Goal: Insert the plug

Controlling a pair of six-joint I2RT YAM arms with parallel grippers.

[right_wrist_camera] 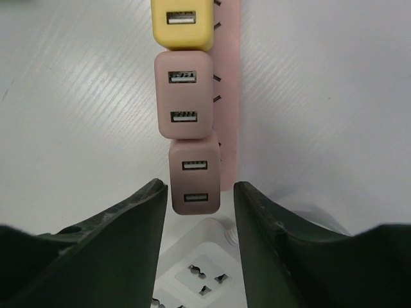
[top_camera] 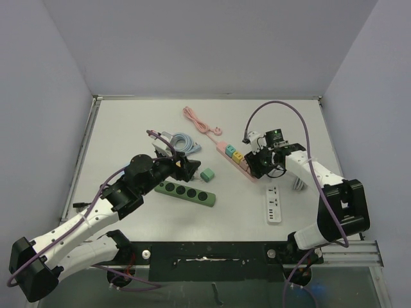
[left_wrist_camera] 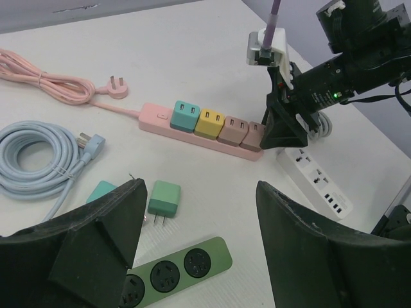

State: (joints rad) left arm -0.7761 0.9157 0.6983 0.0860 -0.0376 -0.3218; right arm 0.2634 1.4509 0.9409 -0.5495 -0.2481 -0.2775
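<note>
The pink power strip (left_wrist_camera: 154,117) lies diagonally on the bench (top_camera: 128,128), right of centre, with its cord coiled at the far side. Four adapter plugs stand on it in a row: teal adapter (left_wrist_camera: 185,115), yellow adapter (right_wrist_camera: 182,22), pink adapter (right_wrist_camera: 183,95) and, at the near right end, the brown adapter plug (right_wrist_camera: 194,179). The brown adapter plug sits in line with the other three, touching the pink adapter. The right claw (right_wrist_camera: 198,186) is positioned over this end of the strip. Its jaws stand apart, one on each side of the brown adapter plug, with a narrow gap visible on both sides, so nothing is clamped. The left claw (left_wrist_camera: 200,192) hovers left of centre with its jaws wide apart and nothing between them. Below it, a loose green adapter (left_wrist_camera: 164,199) lies on the bench, prongs toward the near side. The green power strip (top_camera: 186,192) lies just near of that adapter. A white power strip (top_camera: 273,205) lies near the right claw, on its near side. A coiled blue cable (top_camera: 183,142) rests far of the left claw.
</note>
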